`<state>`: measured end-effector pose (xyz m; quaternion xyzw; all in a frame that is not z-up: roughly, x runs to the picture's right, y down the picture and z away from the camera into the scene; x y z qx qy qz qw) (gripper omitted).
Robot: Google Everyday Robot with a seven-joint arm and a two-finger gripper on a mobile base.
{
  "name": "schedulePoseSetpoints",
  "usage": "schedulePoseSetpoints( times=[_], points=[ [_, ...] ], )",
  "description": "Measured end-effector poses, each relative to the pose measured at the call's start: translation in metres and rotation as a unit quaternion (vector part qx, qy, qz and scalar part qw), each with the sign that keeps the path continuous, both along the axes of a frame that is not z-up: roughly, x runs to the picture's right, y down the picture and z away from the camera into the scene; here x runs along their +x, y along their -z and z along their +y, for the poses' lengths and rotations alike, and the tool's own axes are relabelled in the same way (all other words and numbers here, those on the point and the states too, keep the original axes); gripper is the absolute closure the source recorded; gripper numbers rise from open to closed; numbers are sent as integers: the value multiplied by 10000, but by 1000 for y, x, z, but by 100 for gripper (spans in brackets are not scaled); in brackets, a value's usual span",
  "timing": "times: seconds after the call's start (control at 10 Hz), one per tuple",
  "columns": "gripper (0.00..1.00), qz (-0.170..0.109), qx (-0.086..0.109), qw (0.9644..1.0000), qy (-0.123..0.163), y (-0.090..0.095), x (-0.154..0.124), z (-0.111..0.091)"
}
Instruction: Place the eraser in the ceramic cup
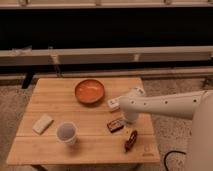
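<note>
The white arm (165,104) reaches in from the right edge and stretches leftward, nearly level, over the right part of the wooden table (90,145). At its end it bends down, so the gripper (131,119) points at the tabletop just right of the eraser (115,124). Whether the gripper is open or closed cannot be told, and nothing is seen in its hold. The eraser is a small flat dark block with a red-orange face, lying on the wood at a slight slant, near the front right. The ceramic cup (66,133), white with a greyish inside, stands upright well to its left, near the front edge.
</note>
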<state>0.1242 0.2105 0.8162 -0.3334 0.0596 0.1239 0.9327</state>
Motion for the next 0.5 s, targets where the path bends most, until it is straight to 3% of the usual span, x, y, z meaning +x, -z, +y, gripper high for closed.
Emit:
schedulePoseSetpoints(
  times=[0.2,0.5],
  points=[
    [20,9,7,10000,2,-1,0,0],
    [20,43,136,9997,177,-2,-13,-14]
  ],
)
